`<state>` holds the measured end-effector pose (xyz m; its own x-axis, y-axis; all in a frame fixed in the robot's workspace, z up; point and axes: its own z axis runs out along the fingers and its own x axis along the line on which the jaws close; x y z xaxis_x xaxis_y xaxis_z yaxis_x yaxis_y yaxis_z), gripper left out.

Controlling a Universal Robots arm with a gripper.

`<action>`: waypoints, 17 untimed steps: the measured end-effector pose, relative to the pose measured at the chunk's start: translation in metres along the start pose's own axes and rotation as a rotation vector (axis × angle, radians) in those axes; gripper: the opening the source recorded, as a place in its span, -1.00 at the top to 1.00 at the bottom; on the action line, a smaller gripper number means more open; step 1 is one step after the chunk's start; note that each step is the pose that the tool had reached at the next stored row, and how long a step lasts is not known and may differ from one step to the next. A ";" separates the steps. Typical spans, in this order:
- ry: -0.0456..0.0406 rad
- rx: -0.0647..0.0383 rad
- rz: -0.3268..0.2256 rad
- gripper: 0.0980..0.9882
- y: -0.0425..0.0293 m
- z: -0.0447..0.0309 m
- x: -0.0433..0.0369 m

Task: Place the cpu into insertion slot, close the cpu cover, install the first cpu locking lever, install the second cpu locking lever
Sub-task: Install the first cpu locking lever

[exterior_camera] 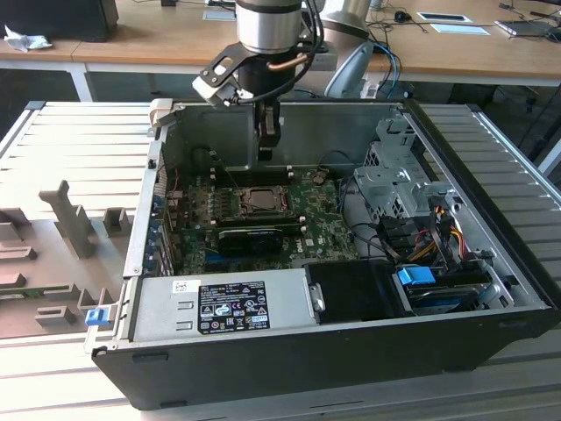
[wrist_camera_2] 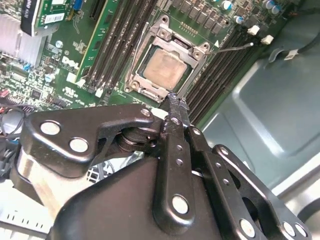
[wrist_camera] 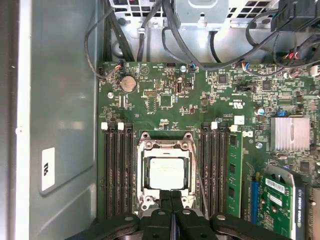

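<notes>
We had the gripper hanging in the upper middle of the exterior view, inside the open computer case. It sat above the green motherboard and wasn't touching it as far as we could see. Its 2 fingers were pressed together with nothing between them, plain in both wrist views.

The cpu was already sitting in the insertion slot, near the middle of the exterior view and a bit toward the exterior view's left. The cpu cover lay flat over it, with the silver top showing through the square window. In the first wrist view the closed fingertips overlapped the socket's edge.

1 thin wire lever slanted out from the socket over the memory slots instead of lying along the frame. Whether it was latched, we couldn't tell.

In the exterior view a black expansion card sat just below the socket, and the power supply ran along the lower left.
</notes>
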<state>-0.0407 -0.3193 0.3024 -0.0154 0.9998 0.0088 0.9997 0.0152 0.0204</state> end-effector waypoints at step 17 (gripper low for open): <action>0.0029 0.001 -0.142 0.98 0.0005 -0.0232 0.0002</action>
<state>-0.0407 -0.3193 0.3256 -0.1567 0.9876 0.0089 0.9875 0.1564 0.0203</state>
